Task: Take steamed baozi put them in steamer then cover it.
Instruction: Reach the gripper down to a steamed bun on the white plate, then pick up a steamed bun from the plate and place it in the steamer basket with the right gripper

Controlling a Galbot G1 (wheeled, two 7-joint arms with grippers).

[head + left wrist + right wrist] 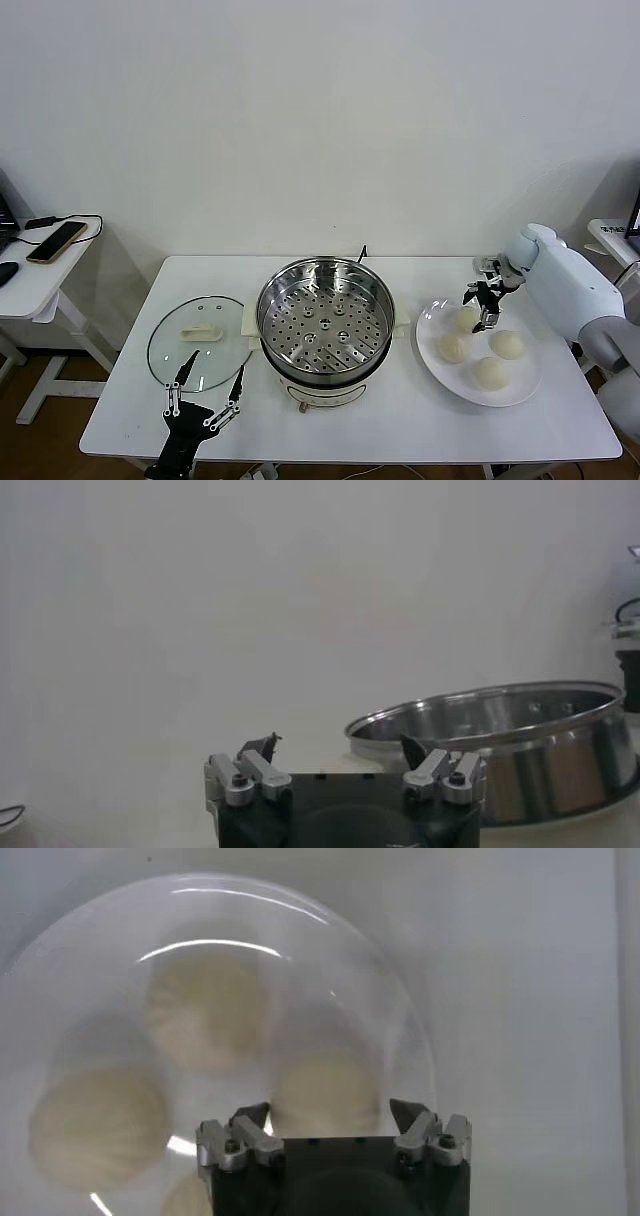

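looking from the head view first, the right gripper (485,306) is hanging over the white plate (520,391) at the table's right side, directly above the rear baozi (467,318), so i am judging that the first pick is just starting. four steamed baozi (492,372) are lying on that plate, and none is sitting in the steamer (325,318) yet, which is standing at the table's middle with its holed tray bare. the glass lid (199,343) is lying flat to the steamer's left. the left gripper (204,407) is waiting near the front edge beside the lid, its fingers spread wide.

in the left wrist view, the left gripper (340,765) is holding nothing, and the steamer (500,745) is shining beyond it.

in the right wrist view, the right gripper (335,1133) is standing with its jaws apart around a bun (325,1093), gripping nothing yet. the buns are looking pleated, round and soft, so the next move is calling for a gentle closing, then a lift toward the steamer.
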